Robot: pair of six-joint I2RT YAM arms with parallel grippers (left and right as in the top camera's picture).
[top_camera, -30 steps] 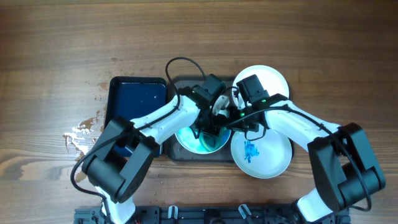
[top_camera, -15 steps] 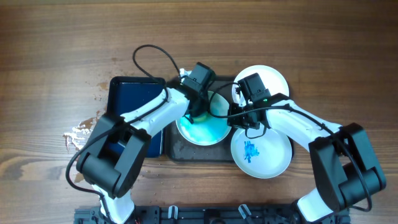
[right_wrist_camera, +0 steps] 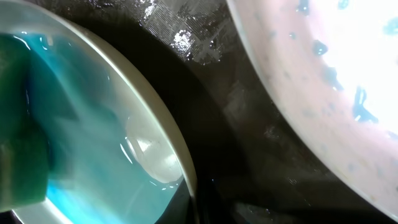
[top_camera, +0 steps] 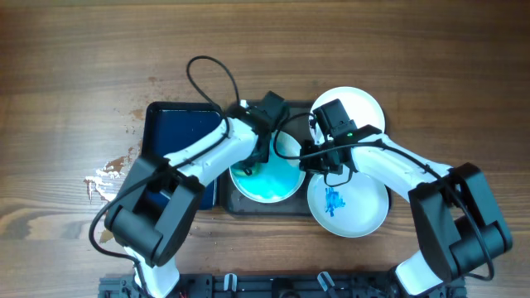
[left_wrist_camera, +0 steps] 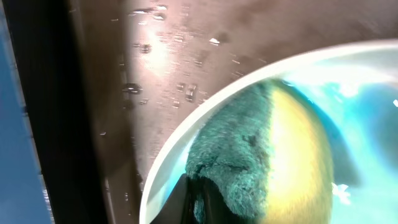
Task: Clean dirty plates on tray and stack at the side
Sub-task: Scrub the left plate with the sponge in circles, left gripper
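Note:
A white plate with a pale blue wash lies on the dark grey tray. My left gripper is shut on a green and yellow sponge, which presses on this plate's back left part just inside the rim. My right gripper is shut on the same plate's right rim. A second plate with a blue smear lies at the front right. A third white plate sits behind it. In the wrist views the left gripper and right gripper show only at the bottom edge.
A smaller dark blue tray lies directly left of the grey tray. Water drops and a wet patch mark the wood table further left. The grey tray's floor is wet with droplets.
My left gripper has carried the sponge from the plate's middle up to its back left part. The right gripper has kept its hold on the rim.

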